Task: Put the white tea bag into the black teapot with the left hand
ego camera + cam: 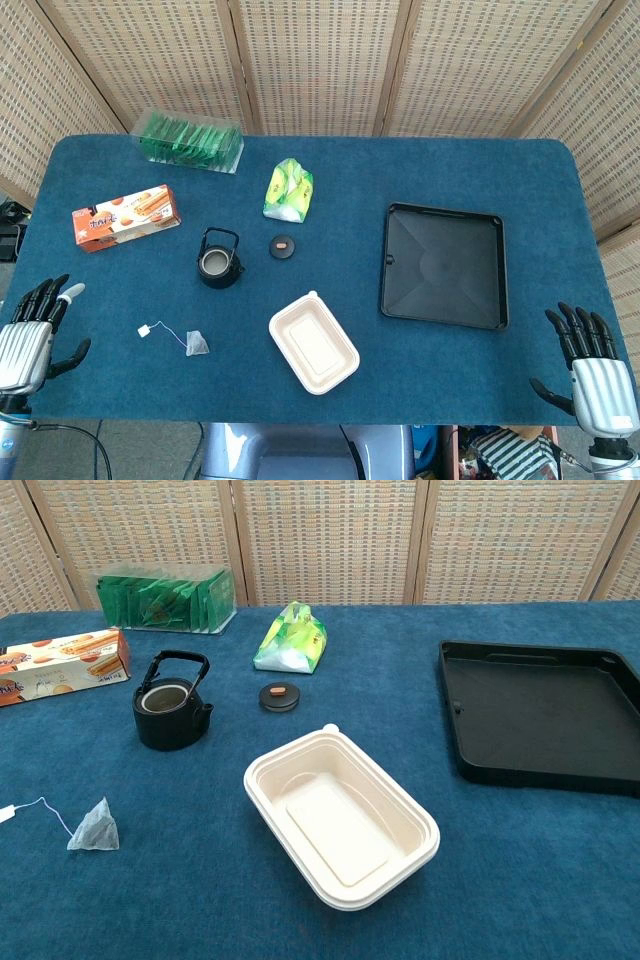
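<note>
Nothing done yet: tea bag (94,827) lying near the teapot (170,715) (lid off), left hand (32,335) spread, holding nothing.

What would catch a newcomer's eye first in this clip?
Probably the big black tray on the right of the blue table and the white container near the front middle. Left of centre stands the open black teapot, its lid beside it, the tea bag lying in front. Both hands wait open at the front corners.

Silver robot hand (28,345), black fingers (40,297)
</note>
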